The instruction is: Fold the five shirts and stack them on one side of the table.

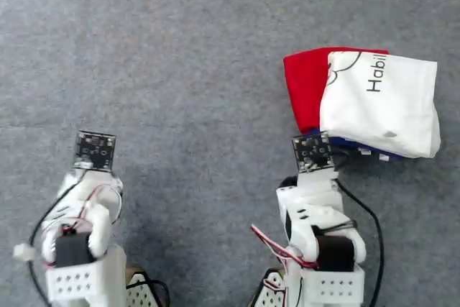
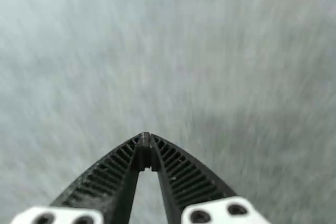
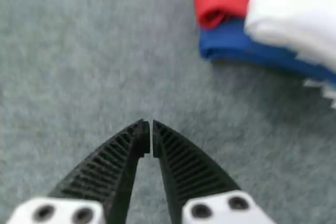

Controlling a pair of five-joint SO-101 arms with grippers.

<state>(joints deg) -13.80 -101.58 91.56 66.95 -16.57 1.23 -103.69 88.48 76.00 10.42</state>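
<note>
- The white shirt (image 1: 381,102) on top of the stack carries dark lettering and a curved dark line drawing along its edge nearest the red shirt (image 1: 305,84). You can see the print plainly in the high view.
- Small white marks (image 3: 323,87) run along the blue shirt (image 3: 247,51) at the bottom of the stack. They are too small for you to make out as letters.
- The stack is folded. The white shirt lies on top, the red one sticks out from under it on the side toward your left arm (image 1: 79,228), and the blue one shows as a thin edge on the side toward the arm bases.
- You can count three colours in the stack. Whether more layers lie between them cannot be told.
- The stack lies on the grey table covering (image 1: 180,70), straight out in front of your right arm (image 1: 316,228) and slightly to its outer side.
- Your right gripper (image 3: 147,127) is near the stack's blue corner, on the arm-base side of it. It is over bare grey covering and apart from the cloth.
- Its jaws are drawn together to a hairline slit, with nothing between them.
- Your left gripper (image 2: 146,139) is well apart from the stack, over bare grey covering on the far side of the right arm from it.
- Its toothed jaws meet at the tips and hold nothing.
- Your left gripper's tips are clear of the covering. Whether your right gripper's tips touch it cannot be told.
</note>
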